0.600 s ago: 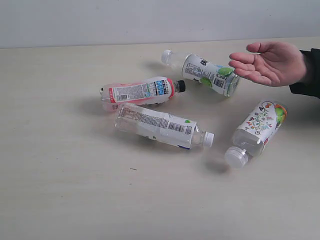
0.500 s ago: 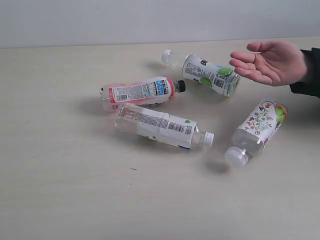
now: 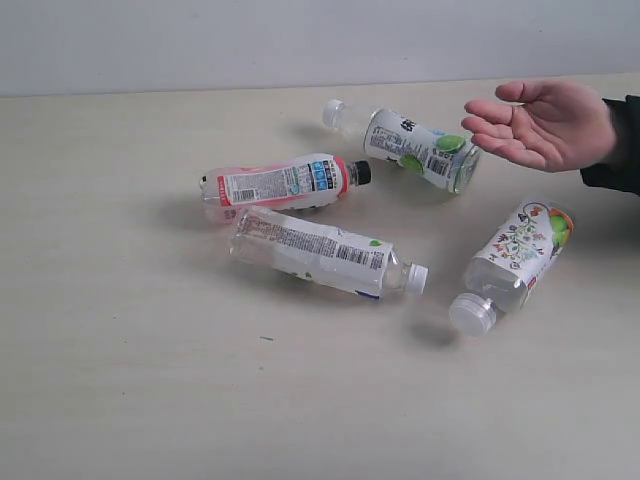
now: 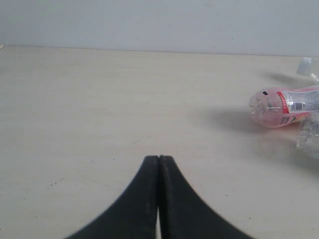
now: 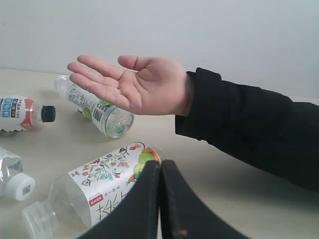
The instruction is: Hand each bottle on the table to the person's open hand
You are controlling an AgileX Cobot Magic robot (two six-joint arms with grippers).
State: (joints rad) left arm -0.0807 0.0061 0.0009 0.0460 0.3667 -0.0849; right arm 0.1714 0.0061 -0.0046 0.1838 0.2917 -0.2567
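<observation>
Four small clear plastic bottles lie on their sides on the broad pale beige wood-grain table [image 3: 120, 380], none of them touching the open hand. The pink-labelled bottle with a black cap [image 3: 285, 185] lies nearly across the exterior view, its cap to the right and slightly farther back, its base to the left. Just in front of it, the white-capped bottle with a white printed label [image 3: 320, 252] runs on a shallow diagonal, cap toward the lower right and base toward the upper left. Farther back, the white-capped bottle with green accents on its label [image 3: 410, 145] slants the same way but reversed, with the cap at the upper left and the base at the lower right, near the person's fingertips. On the right, the white-capped bottle with a floral label [image 3: 515, 260] lies on a steeper diagonal, cap toward the lower left and base toward the upper right. The person's bare hand [image 3: 545, 125], coming out of a black sleeve [image 3: 618, 150], is held palm up above the table, its fingers pointing left. The left gripper [image 4: 158, 160] has its two black fingers pressed together with nothing between them, over bare table well apart from the pink-labelled bottle. The right gripper [image 5: 160, 165] is likewise pressed together and empty, held well above the table and short of the floral bottle.
</observation>
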